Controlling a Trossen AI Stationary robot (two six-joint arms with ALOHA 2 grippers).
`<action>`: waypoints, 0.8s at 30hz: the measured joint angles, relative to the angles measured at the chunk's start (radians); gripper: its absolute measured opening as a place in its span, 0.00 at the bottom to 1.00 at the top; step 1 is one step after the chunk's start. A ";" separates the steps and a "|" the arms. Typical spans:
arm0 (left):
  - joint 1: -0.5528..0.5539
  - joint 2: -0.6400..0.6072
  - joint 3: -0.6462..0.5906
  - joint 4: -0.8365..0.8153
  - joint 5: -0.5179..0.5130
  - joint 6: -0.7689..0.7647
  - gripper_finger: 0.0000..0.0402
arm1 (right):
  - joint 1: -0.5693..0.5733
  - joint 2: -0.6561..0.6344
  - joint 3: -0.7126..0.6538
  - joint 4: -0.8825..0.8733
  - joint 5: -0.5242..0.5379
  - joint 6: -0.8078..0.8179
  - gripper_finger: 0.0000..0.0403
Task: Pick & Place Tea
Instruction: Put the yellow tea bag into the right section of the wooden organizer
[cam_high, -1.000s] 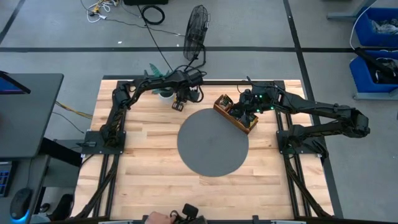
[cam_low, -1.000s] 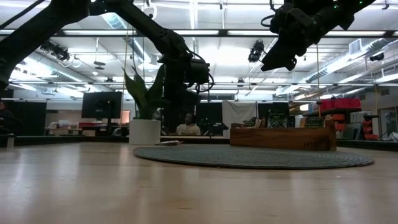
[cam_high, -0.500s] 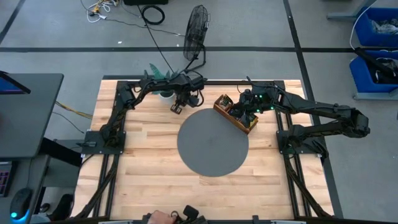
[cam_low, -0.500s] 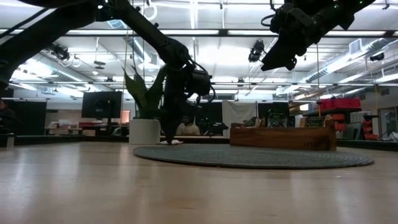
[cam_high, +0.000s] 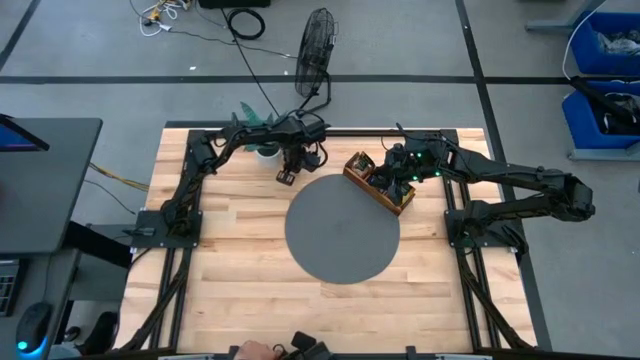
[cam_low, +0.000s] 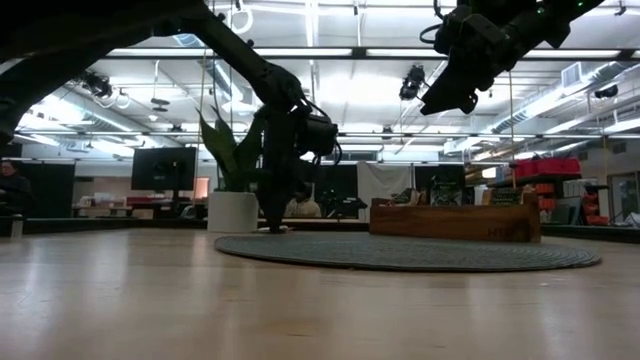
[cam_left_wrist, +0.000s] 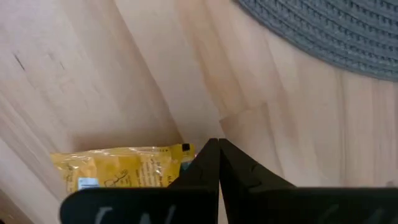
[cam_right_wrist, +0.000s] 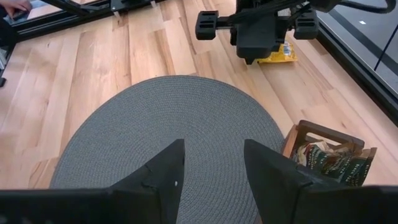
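Note:
A yellow tea packet (cam_left_wrist: 118, 171) lies flat on the wooden table, near the far edge beside the grey round mat (cam_high: 342, 228). My left gripper (cam_left_wrist: 215, 144) is shut and points straight down. Its tips reach the table at the packet's end; the right wrist view shows the packet (cam_right_wrist: 280, 56) just behind this gripper (cam_right_wrist: 254, 59). My right gripper (cam_right_wrist: 214, 165) hangs open in the air above the mat's far right side, near the brown wooden tray (cam_right_wrist: 323, 146). Dark tea packets (cam_right_wrist: 326, 160) stand in the tray. My left gripper's shut fingertips (cam_left_wrist: 208, 152) come from above, pointing down, right at the yellow packet's end (cam_left_wrist: 184, 149). Whether they touch the packet or only the table beside it, I cannot tell. The packet lies flat on the table.
A potted green plant (cam_low: 232, 195) stands at the far edge, to the left of my left gripper (cam_low: 272, 222). The wooden tray (cam_high: 380, 185) lies slantwise at the mat's far right. A fan (cam_high: 318, 40) stands on the floor beyond the table. The table on the near side of the mat is bare wood.
My left gripper has sunk to the table by the yellow packet, staying shut, and has tipped to point straight down. In the low view it now stands in front of the packet.

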 joint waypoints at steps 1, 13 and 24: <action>0.000 0.000 0.000 -0.004 0.000 0.000 0.01 | 0.000 0.000 0.000 -0.001 0.000 0.000 0.43; -0.105 -0.048 0.001 0.105 -0.190 -0.010 0.01 | 0.000 0.000 0.000 -0.005 0.000 0.010 0.43; 0.006 -0.012 0.000 0.041 -0.215 0.030 0.01 | 0.000 0.000 0.000 -0.007 -0.015 0.028 0.43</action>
